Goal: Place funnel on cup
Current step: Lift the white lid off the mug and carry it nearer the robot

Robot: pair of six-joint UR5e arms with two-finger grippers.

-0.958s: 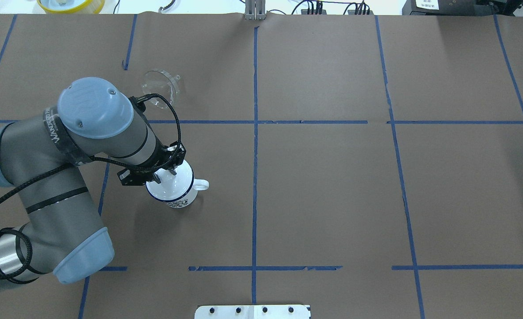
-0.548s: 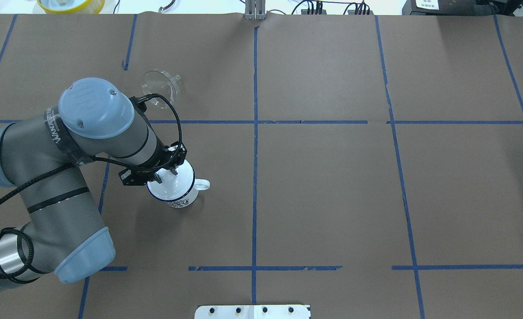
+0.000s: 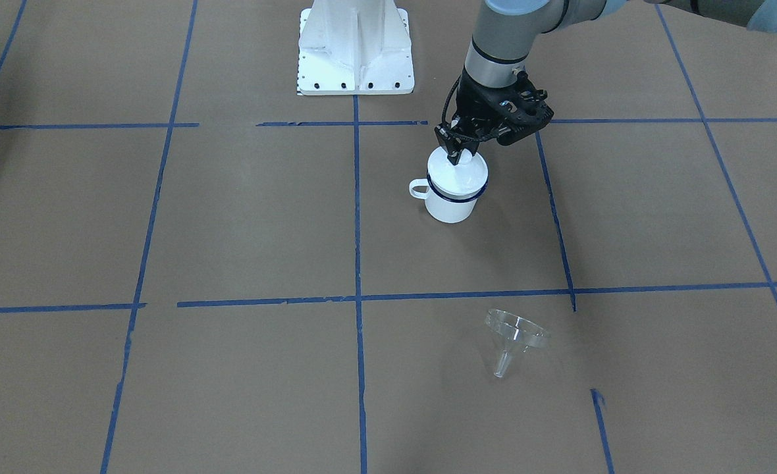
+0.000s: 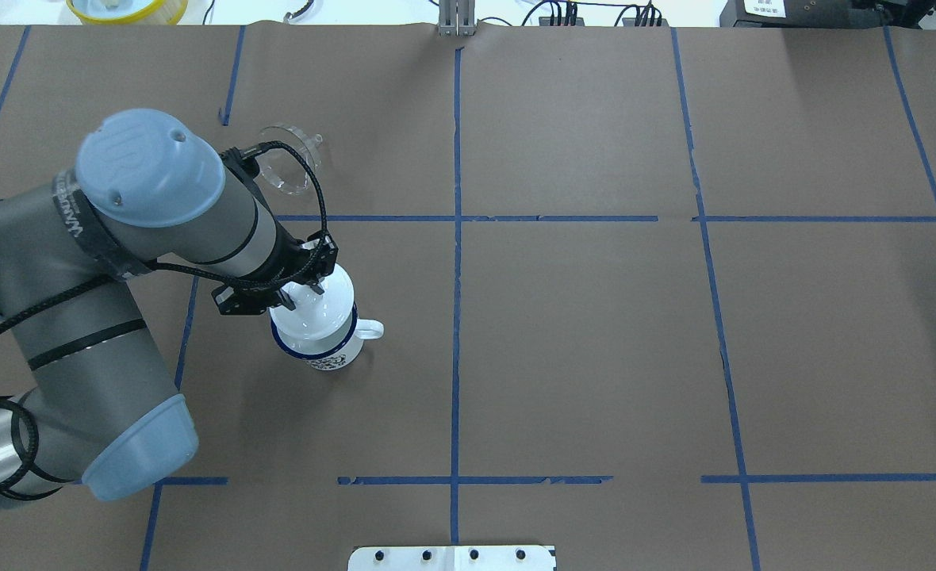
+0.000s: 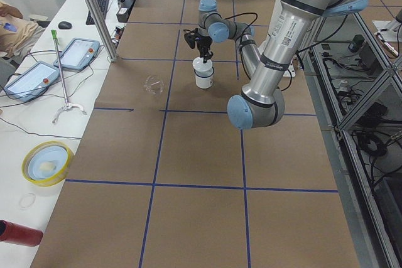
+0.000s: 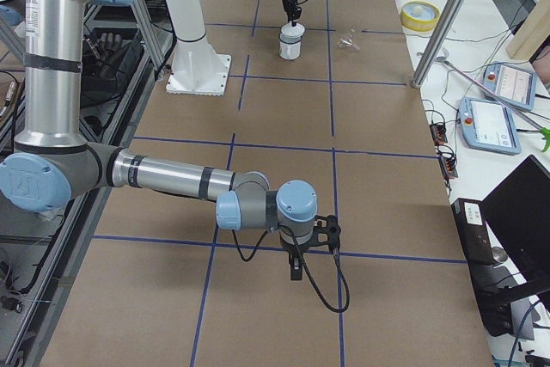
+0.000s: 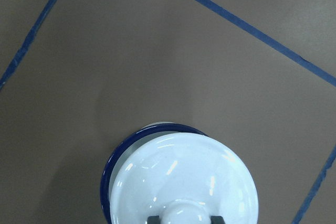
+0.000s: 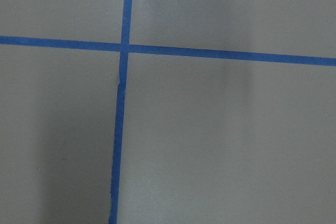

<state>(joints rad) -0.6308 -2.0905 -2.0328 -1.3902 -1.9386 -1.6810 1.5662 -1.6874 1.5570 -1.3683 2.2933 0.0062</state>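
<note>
The cup (image 3: 451, 207) is a white mug with a blue rim line, standing upright left of centre in the overhead view (image 4: 321, 353). A white domed lid (image 3: 464, 172) sits over its mouth, or just above it. My left gripper (image 3: 457, 157) is shut on the lid's knob, as the left wrist view (image 7: 184, 217) shows, with the blue rim (image 7: 113, 161) peeking out beneath. The clear funnel (image 3: 513, 336) (image 4: 285, 159) lies on its side on the paper beyond the cup, partly behind the arm's cable. My right gripper (image 6: 296, 268) hangs low over bare paper far away; I cannot tell its state.
The robot's white base plate (image 3: 355, 46) is at the near edge. A yellow bowl (image 5: 44, 162), a red can (image 5: 16, 233) and tablets (image 5: 78, 53) lie on the side table past the far edge. Blue tape lines (image 4: 456, 238) cross the brown paper.
My left arm has risen and swung back a little with the lid's knob in its gripper. The lid now sits higher in the overhead view, and the cup has shifted slightly right.
</note>
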